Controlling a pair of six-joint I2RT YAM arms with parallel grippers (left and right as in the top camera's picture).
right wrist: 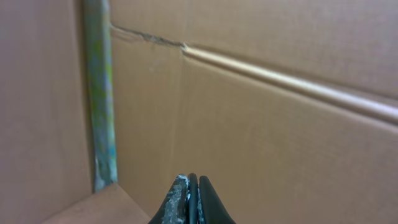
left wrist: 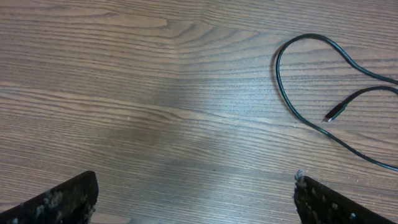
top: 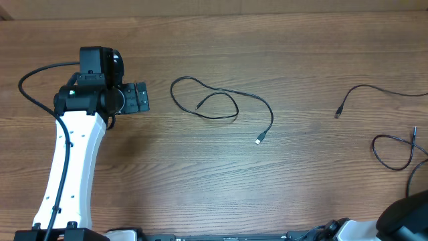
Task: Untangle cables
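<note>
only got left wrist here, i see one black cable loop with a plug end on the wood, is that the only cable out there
Observer: No. Overhead shows a second cable at the far right, apart from the middle cable you see.
Operator: where does my cable's other end go
Observer: Its other plug lies free on the wood, to the right of the loop.
Operator: and the right arm, anywhere near it
Observer: No. The right arm sits at the bottom right corner overhead, and the right end effector is shut on a black cable, facing a cardboard wall.
</note>
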